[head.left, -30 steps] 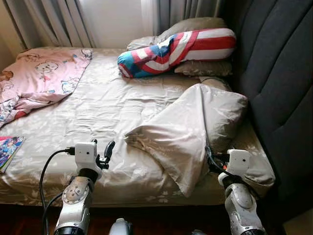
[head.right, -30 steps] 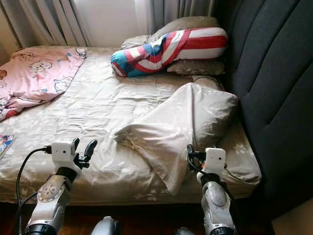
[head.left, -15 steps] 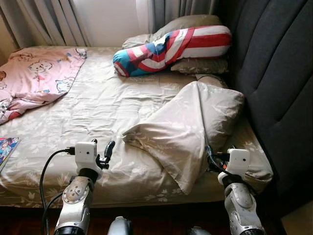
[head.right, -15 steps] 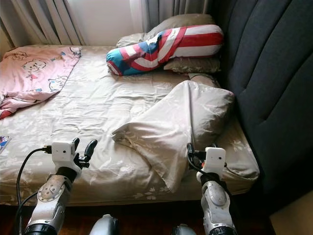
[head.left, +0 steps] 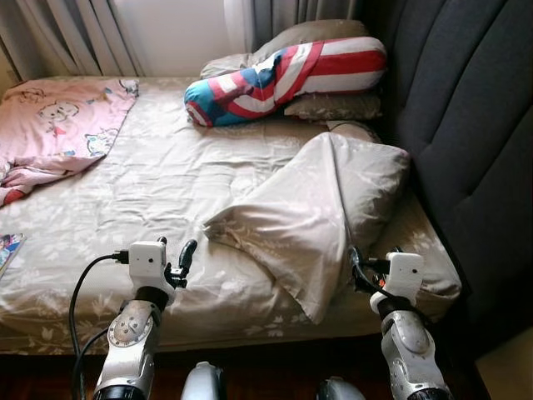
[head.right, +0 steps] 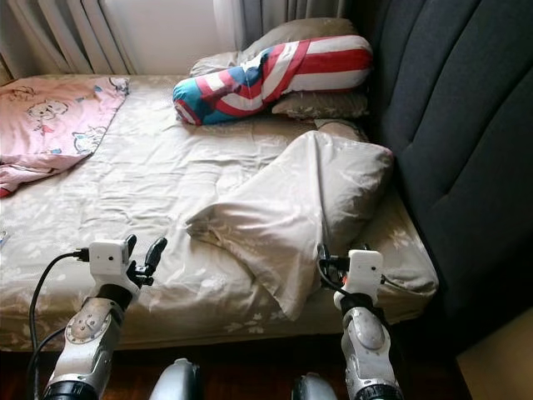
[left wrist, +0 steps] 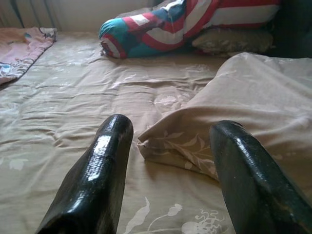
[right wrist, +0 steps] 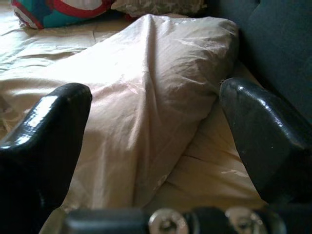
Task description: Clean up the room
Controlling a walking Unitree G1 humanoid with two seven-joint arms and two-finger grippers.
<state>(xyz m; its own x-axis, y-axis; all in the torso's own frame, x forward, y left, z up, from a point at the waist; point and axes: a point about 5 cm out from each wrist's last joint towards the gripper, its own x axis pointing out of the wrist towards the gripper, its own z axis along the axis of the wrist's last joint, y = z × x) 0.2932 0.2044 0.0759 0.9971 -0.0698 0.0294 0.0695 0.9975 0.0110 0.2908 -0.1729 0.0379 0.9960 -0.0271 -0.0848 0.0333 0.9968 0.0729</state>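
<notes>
A beige pillow (head.left: 316, 208) in a loose floral case lies slantwise on the bed (head.left: 150, 183), close to the dark headboard (head.left: 475, 125). A red, white and blue striped bolster (head.left: 283, 71) rests on flat beige pillows (head.left: 333, 107) at the far end. A crumpled pink cartoon blanket (head.left: 58, 117) covers the far left corner. My left gripper (head.left: 173, 260) hovers open over the near edge of the sheet, left of the pillow's corner. My right gripper (head.left: 360, 265) is open too, its fingers (right wrist: 48, 126) pointing at the pillow's near end.
A colourful book (head.left: 7, 248) lies at the bed's left edge. Grey curtains (head.left: 75, 33) hang behind the bed. The padded headboard walls off the right side. Dark floor shows below the near edge of the mattress.
The camera has shifted to the right, so the bed and book slide left in the picture. Both arms hold the same pose and nothing on the bed has moved.
</notes>
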